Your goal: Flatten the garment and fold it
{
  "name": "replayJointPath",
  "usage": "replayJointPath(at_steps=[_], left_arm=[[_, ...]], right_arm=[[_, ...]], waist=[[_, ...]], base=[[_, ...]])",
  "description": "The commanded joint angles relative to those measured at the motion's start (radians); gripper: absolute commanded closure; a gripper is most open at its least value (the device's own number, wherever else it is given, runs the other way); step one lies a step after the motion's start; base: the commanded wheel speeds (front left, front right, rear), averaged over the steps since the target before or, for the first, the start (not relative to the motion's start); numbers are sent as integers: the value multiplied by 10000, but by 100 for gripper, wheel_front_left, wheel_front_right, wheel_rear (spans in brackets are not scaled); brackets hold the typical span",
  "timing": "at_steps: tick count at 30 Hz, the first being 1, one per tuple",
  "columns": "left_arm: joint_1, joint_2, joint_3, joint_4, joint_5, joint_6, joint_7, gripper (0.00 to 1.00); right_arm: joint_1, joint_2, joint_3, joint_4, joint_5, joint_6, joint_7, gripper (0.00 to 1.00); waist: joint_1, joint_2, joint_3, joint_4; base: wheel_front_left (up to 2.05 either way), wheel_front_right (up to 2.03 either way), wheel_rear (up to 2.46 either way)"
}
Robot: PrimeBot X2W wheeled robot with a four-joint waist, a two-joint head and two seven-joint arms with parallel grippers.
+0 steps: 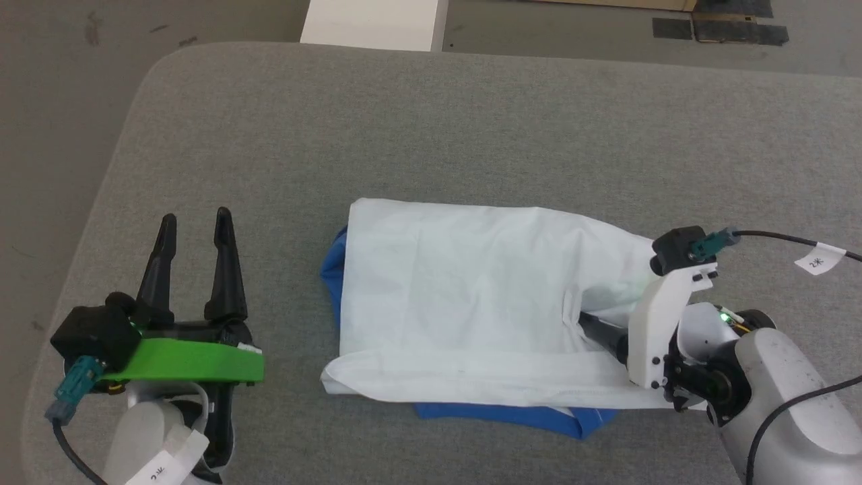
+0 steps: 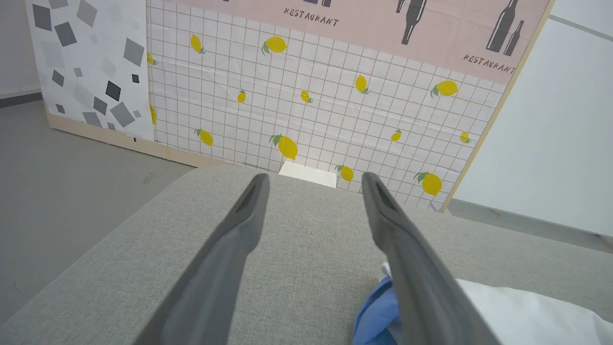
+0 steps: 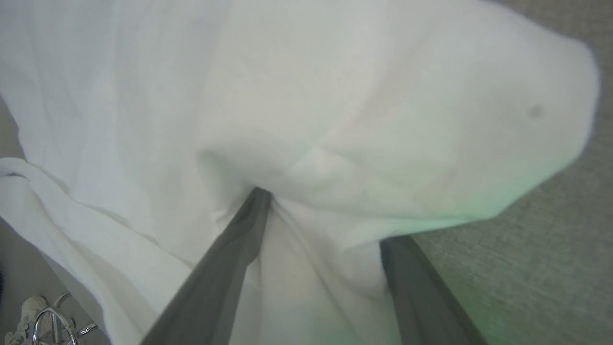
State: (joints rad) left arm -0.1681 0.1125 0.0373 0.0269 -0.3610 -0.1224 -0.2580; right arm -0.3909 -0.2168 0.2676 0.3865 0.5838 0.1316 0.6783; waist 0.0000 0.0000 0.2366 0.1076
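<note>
Head view looks down on a big grey surface (image 1: pixel 404 135) with the garment (image 1: pixel 471 283) lying on it, a bit to the right of the middle. The garment is folded into a long white shape. One blue bit (image 1: pixel 333 269) peeks out at its left end and another blue bit (image 1: pixel 512 414) sticks out under its near edge. The left claw (image 1: pixel 196 217) sits at the lower left over bare grey cloth, well apart from the garment. Its two dark fingers (image 1: pixel 225 269) are spread and nothing is between them. The right claw (image 1: pixel 586 322) is at the right end of the garment, poked in under the white cloth. Right wrist view shows its fingers (image 3: pixel 225 268) spread wide. White cloth lies between them and drapes over their tips, so the tips are hidden. The cloth is not pinched yet. Left wrist view looks along the open left claw (image 2: pixel 314 176) across the surface to a wall with yellow lemons (image 2: pixel 311 110), and a corner of the garment (image 2: pixel 517 306) shows at the lower right.
</note>
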Motion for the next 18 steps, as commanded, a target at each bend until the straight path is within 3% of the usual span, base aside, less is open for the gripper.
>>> replayJointPath(at_steps=[1, 2, 3, 11, 18], left_arm=[[-137, -69, 29, 60, -10, -49, -37, 0], [-127, -79, 40, 80, -6, -56, -37, 0], [-111, -91, 54, 91, -10, -61, -37, 0], [39, -205, 232, 111, -32, -78, -37, 0], [219, -221, 264, 94, 3, -80, -37, 0]], right_arm=[[214, 254, 351, 514, 90, -9, 115, 33], [170, 215, 335, 640, 49, -9, 33, 84], [137, 201, 272, 737, 20, -9, -76, 100], [-24, 70, -452, 873, -3, -9, -888, 100], [276, -828, -1475, 560, 12, -9, -601, 100]], waist=[[0, 0, -11, 21], [0, 0, -27, 22], [0, 0, -45, 19], [0, 0, -288, -93], [0, 0, -560, -258]], base=[[0, 0, 0], [0, 0, 0], [0, 0, 0], [0, 0, 0], [0, 0, 0]])
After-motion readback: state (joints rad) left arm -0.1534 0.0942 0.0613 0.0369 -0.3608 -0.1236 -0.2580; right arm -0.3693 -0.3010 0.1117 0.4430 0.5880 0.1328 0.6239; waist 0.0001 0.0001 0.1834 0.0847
